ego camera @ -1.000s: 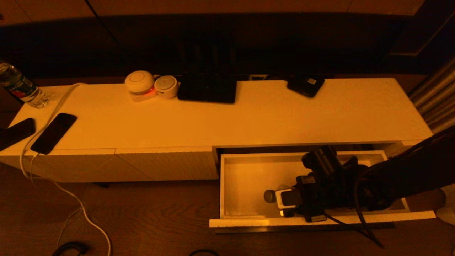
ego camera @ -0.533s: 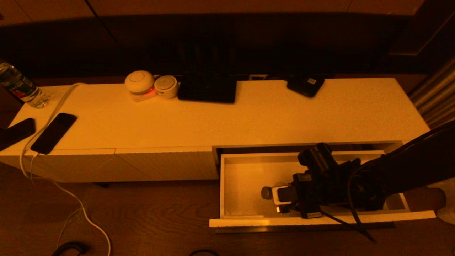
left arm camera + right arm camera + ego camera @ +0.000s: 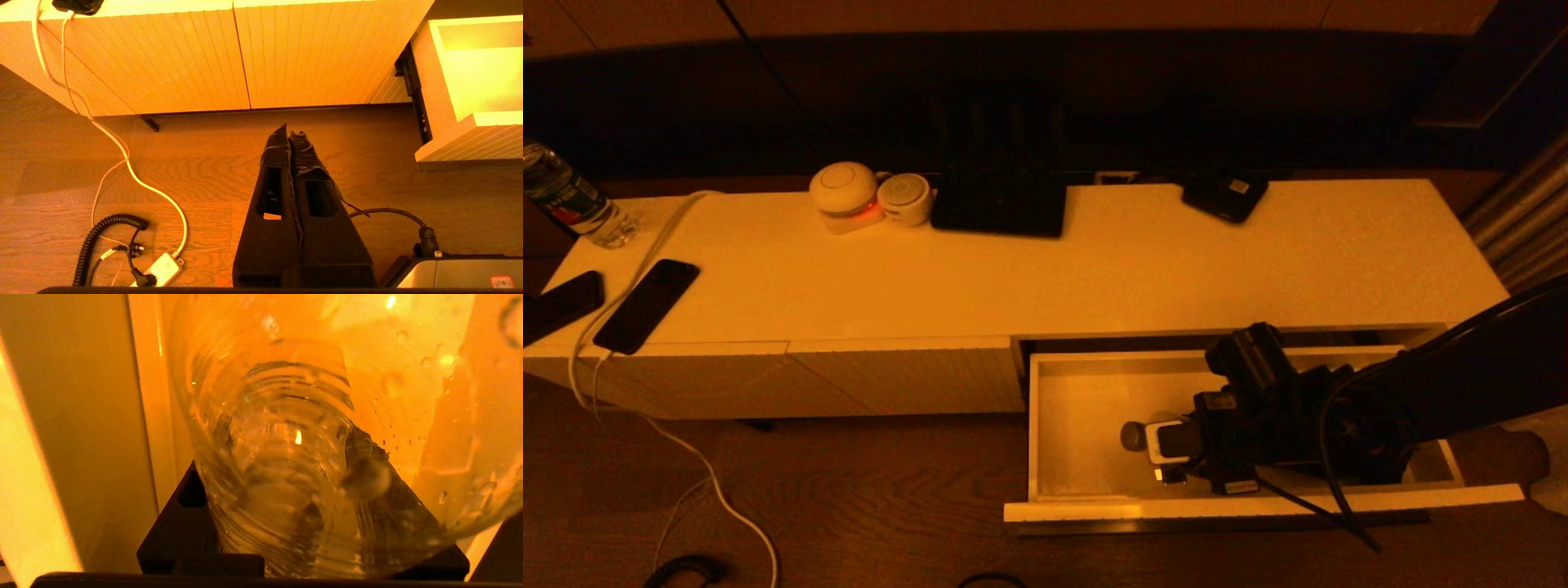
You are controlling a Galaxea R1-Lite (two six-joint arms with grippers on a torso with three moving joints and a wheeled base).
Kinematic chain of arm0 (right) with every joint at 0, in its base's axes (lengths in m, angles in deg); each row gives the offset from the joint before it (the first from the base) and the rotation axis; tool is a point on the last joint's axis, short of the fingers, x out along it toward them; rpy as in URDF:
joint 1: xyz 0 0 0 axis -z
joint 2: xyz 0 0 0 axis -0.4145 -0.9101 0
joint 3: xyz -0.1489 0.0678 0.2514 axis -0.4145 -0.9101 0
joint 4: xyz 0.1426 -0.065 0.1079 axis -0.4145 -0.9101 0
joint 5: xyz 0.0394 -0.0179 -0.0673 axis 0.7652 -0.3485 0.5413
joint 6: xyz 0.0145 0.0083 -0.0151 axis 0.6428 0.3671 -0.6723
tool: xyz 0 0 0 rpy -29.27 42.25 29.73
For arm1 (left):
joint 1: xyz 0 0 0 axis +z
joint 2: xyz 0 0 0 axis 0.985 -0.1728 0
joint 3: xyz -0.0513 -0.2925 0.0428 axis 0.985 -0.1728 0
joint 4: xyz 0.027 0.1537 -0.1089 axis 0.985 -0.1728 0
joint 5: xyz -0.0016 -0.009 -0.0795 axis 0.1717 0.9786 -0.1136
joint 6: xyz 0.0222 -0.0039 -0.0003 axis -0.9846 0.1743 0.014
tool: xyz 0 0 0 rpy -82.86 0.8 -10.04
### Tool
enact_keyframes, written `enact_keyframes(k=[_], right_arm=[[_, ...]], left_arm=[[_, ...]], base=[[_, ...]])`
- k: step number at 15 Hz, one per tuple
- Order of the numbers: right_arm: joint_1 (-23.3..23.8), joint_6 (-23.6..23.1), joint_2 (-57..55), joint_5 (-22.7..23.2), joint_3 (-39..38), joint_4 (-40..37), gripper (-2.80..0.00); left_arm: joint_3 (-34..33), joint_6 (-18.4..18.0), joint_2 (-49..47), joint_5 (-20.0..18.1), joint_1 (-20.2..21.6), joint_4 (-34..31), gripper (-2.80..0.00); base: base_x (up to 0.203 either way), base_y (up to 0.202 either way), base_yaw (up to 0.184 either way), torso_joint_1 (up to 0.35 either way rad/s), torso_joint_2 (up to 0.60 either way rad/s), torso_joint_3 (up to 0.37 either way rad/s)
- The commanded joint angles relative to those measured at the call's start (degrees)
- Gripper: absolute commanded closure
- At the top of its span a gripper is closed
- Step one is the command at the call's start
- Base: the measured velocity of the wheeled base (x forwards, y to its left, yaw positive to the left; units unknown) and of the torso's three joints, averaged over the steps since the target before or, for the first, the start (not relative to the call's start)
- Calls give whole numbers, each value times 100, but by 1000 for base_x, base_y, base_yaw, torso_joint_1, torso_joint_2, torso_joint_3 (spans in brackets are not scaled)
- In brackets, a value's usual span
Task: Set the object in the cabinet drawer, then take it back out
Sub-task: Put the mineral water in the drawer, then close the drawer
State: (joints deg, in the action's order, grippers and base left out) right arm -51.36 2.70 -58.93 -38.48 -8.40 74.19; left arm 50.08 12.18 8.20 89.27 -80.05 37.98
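Clear plastic bottle [image 3: 1156,438] lies gripped in my right gripper [image 3: 1176,441] jaws, low inside the cabinet drawer [image 3: 1258,510] near its front edge; left gripper [image 3: 290,134] jaws closed, parked.

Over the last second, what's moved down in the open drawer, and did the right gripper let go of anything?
The right gripper, shut on the clear bottle, shifted slightly left and toward the back of the cabinet drawer, carrying the bottle with it. Nothing was let go. The drawer stayed pulled out, and the phones and other items on the cabinet top did not move.
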Motion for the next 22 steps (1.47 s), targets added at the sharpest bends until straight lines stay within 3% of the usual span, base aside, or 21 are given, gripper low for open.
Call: enact_keyframes(k=[1, 2, 3, 14, 18, 21, 22], right_arm=[[-23, -36, -23, -1, 60, 5, 0], [-29, -29, -32, 4, 89, 34, 0], [-29, -38, -38, 7, 123, 37, -280], [-35, 96, 158, -7, 250, -15, -280], [185, 123, 1148, 6, 193, -104, -280], [346, 155, 1843, 9, 54, -590, -280], [384, 244, 2135, 8, -77, -754, 0]], left_arm=[[0, -1, 0, 1, 0, 0, 0], [0, -1, 0, 1, 0, 0, 0], [0, -1, 0, 1, 0, 0, 0], [0, -1, 0, 1, 0, 0, 0], [0, -1, 0, 1, 0, 0, 0], [0, -1, 0, 1, 0, 0, 0], [0, -1, 0, 1, 0, 0, 0]], base=[[0, 0, 0, 0, 0, 0], [0, 0, 0, 0, 0, 0], [0, 0, 0, 0, 0, 0], [0, 0, 0, 0, 0, 0], [0, 0, 0, 0, 0, 0], [0, 0, 0, 0, 0, 0], [0, 0, 0, 0, 0, 0]])
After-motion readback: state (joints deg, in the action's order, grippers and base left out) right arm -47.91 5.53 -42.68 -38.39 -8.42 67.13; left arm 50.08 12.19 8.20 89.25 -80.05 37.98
